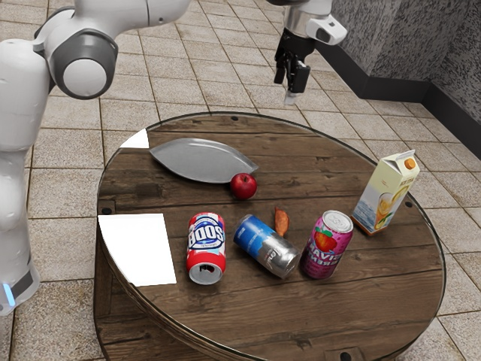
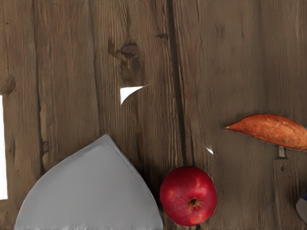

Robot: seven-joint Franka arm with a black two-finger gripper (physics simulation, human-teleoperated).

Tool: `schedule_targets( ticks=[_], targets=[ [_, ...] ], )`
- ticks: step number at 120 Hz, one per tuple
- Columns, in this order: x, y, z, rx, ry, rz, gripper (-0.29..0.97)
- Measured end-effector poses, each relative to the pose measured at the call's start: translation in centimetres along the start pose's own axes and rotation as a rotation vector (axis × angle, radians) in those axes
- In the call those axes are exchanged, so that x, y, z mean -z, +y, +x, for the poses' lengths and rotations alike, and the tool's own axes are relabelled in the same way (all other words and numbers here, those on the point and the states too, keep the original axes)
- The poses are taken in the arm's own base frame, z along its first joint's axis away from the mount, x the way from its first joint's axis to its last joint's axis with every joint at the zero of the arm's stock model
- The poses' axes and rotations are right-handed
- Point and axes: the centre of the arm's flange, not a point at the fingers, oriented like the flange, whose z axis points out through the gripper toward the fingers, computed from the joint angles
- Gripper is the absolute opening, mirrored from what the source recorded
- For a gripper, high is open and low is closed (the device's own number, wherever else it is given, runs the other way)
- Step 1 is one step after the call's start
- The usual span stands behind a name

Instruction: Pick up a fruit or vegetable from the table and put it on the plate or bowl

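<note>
A red apple (image 1: 243, 185) rests on the round wooden table (image 1: 353, 301), touching the pointed end of a grey leaf-shaped plate (image 1: 201, 159). An orange sweet potato (image 1: 281, 221) lies just beyond the apple toward the cans. High above the table's far edge hangs my black gripper (image 1: 291, 84), its fingers close together with nothing between them. In the wrist view the apple (image 2: 188, 195) sits beside the plate's tip (image 2: 91, 191), and the sweet potato (image 2: 272, 130) lies apart from both.
Three cans lie or stand near the front: a red-white one (image 1: 205, 247) on its side, a blue one (image 1: 264, 245) on its side, a pink one (image 1: 326, 244) upright. A juice carton (image 1: 386, 192) stands at the exterior view's right.
</note>
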Motion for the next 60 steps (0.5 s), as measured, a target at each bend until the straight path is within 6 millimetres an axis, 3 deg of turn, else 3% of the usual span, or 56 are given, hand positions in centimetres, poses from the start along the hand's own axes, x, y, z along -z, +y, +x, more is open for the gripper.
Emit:
schedule_targets(
  ticks=[26, 30, 37, 43, 52, 60],
  targets=[
    [0.2, -0.1, -0.2, 0.005, -0.002, 0.001, 0.68],
    [2.6, -0.1, -0.9, 0.007, 0.042, 0.008, 0.68],
    [8.7, 0.7, -3.4, 0.000, 0.149, 0.021, 0.68],
    [11.0, 2.8, -4.7, -0.037, 0.184, 0.017, 0.68],
    [10.4, 4.2, -4.5, -0.060, 0.157, 0.009, 0.68],
    [8.1, 4.3, -3.7, -0.057, 0.097, 0.004, 0.68]
  ],
)
